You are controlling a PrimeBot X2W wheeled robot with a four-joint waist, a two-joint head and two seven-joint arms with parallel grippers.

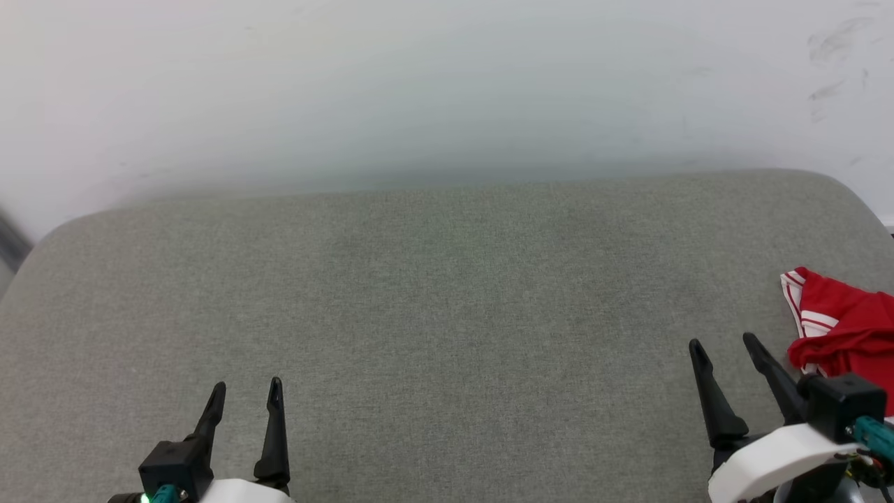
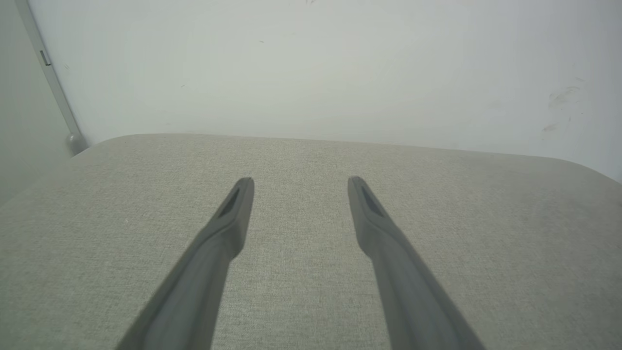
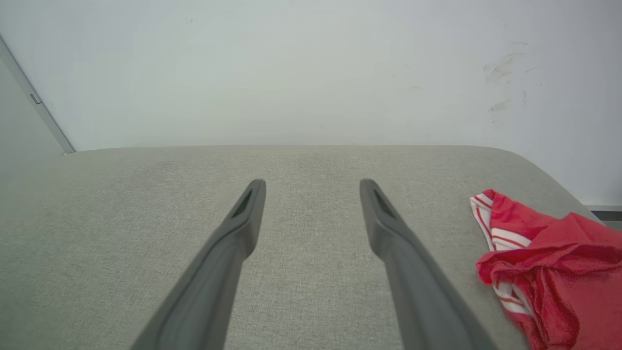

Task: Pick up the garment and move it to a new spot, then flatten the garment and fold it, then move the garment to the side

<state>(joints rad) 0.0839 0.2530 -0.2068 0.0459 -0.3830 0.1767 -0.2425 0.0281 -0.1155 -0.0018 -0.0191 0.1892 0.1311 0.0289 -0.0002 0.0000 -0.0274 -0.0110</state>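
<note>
Loosely bunched red garment [image 1: 848, 325] — striped trim sharper in the right wrist view; left end effector [image 1: 248, 383] and right end effector [image 1: 721, 341] gape wide, empty.

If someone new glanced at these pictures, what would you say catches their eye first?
The crumpled red garment with striped trim, bunched at the right edge of the grey padded surface, stands out first. The left gripper and right gripper hang open and empty at the lower corners.

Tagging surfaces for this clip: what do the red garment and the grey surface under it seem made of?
The garment: thin red knit, probably synthetic, slightly shiny; soft crumpled folds, fine-textured sheen. The cushioned surface: matte grey woven upholstery fabric; visible weave, rounded edges.
</note>
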